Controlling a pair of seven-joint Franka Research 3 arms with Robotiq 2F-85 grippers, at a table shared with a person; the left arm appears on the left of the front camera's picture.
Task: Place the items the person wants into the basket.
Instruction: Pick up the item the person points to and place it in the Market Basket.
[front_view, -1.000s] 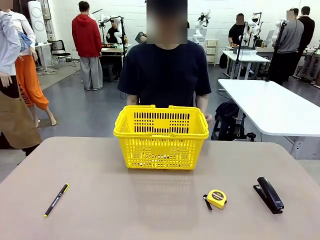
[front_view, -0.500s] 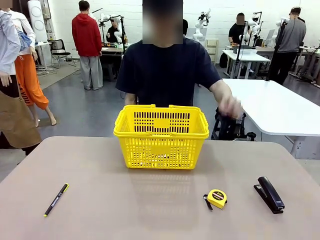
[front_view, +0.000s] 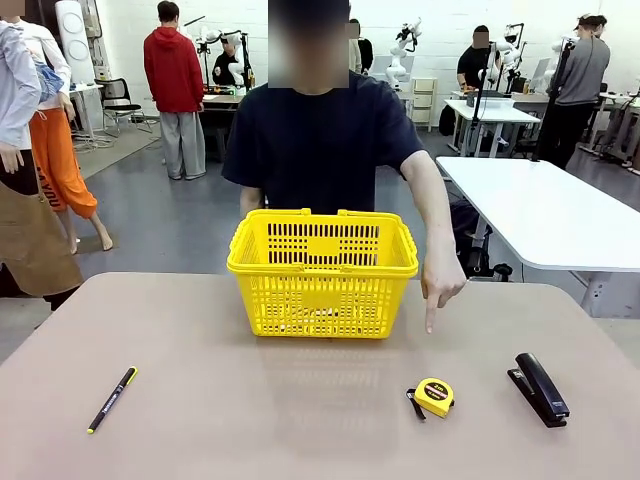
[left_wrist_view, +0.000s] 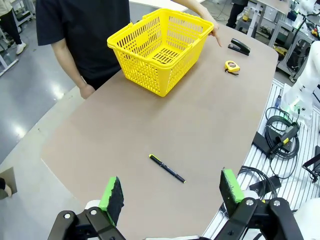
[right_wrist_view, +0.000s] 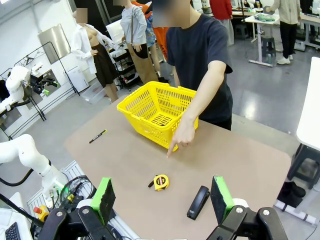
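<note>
The yellow basket (front_view: 322, 300) stands at the table's far middle, in front of the person (front_view: 320, 140). The person's hand (front_view: 440, 285) reaches down beside the basket, its forefinger pointing at the table just above the small yellow-and-black tape measure (front_view: 434, 396). From the right wrist view the hand (right_wrist_view: 181, 136) points down at the tape measure (right_wrist_view: 160, 182), beside the basket (right_wrist_view: 145, 120). My right gripper (right_wrist_view: 162, 196) hangs open and high over the near edge, holding nothing. My left gripper (left_wrist_view: 171, 185) is open too, far from the basket (left_wrist_view: 150, 65) and the tape measure (left_wrist_view: 231, 65).
A thin black pen (front_view: 112, 399) with a yellow tip lies at the front left. A black stapler (front_view: 540, 388) lies at the front right, beyond the tape measure. White tables and other people stand behind the person.
The person's arm has swung out from beside the basket and come down, so the forefinger now points at the table near the tape measure. Both grippers stay open.
</note>
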